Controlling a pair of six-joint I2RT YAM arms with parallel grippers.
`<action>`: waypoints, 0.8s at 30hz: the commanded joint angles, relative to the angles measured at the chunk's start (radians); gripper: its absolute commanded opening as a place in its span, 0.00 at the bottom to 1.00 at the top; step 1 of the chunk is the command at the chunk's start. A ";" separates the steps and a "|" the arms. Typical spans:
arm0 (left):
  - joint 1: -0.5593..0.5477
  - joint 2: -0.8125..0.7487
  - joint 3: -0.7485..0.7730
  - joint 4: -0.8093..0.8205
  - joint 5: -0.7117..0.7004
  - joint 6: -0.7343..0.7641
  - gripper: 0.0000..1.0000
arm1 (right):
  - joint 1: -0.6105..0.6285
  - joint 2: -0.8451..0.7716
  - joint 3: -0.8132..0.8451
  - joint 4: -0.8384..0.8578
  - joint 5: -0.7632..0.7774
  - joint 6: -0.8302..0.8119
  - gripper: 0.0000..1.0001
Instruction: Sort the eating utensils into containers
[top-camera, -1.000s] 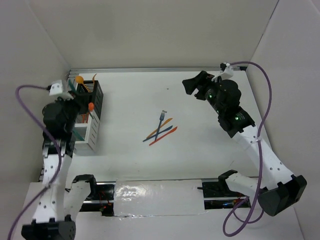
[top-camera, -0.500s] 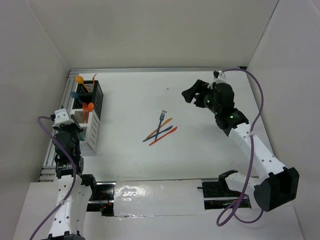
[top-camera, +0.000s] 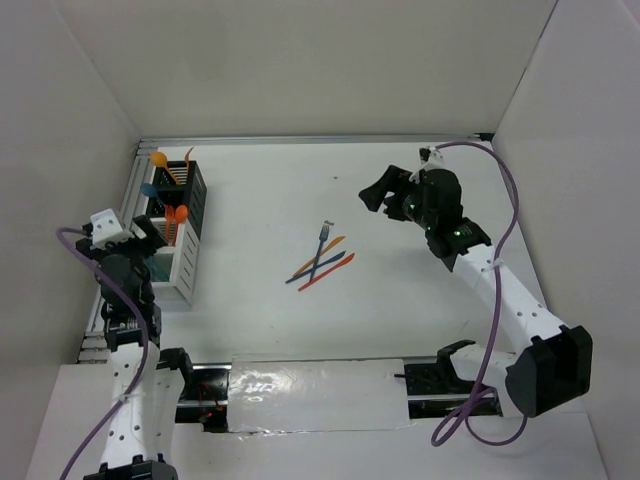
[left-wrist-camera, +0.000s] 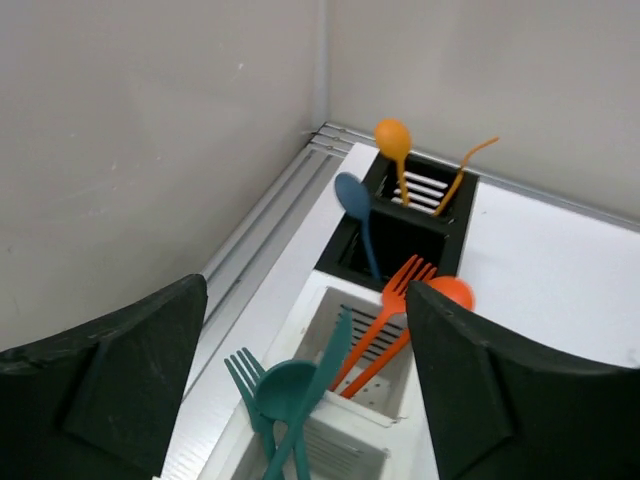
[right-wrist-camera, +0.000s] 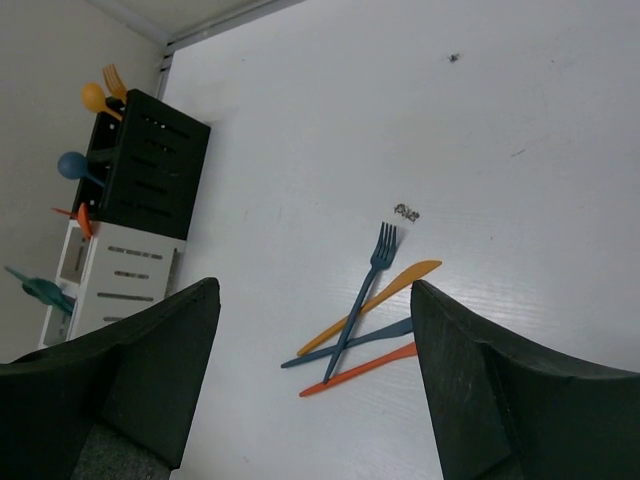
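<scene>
The containers (top-camera: 176, 238) stand in a row at the table's left: a black bin (left-wrist-camera: 400, 232) holding orange and blue spoons, then white bins (left-wrist-camera: 345, 440). An orange fork (left-wrist-camera: 385, 312) and spoon lean in the middle bin. A teal fork, spoon and knife (left-wrist-camera: 285, 392) sit in the nearest one. My left gripper (left-wrist-camera: 305, 330) hangs open and empty just near-side of the bins. On the table's middle lie a dark blue fork (right-wrist-camera: 365, 288), an orange knife (right-wrist-camera: 390, 292), a blue knife (right-wrist-camera: 350, 346) and a red-orange knife (right-wrist-camera: 362, 368), crossed. My right gripper (right-wrist-camera: 315, 300) hovers open, high and to their right.
A metal rail (top-camera: 130, 205) runs along the table's left and back edges, hard against the bins. White walls close in on three sides. A small dark speck (right-wrist-camera: 407, 212) marks the table just beyond the fork's tines.
The left arm drew back from over the bins toward the near-left, and its jaws went from shut to open. The right gripper came down a little.
</scene>
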 joint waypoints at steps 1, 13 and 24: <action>0.006 -0.003 0.170 -0.075 0.064 -0.004 0.94 | -0.001 0.033 0.019 0.035 -0.021 0.010 0.83; 0.003 0.100 0.572 -0.439 1.173 0.086 0.93 | 0.198 0.242 0.019 -0.034 0.120 0.021 0.79; -0.063 0.160 0.454 -0.440 1.237 0.049 0.92 | 0.368 0.597 0.253 -0.169 0.309 -0.003 0.58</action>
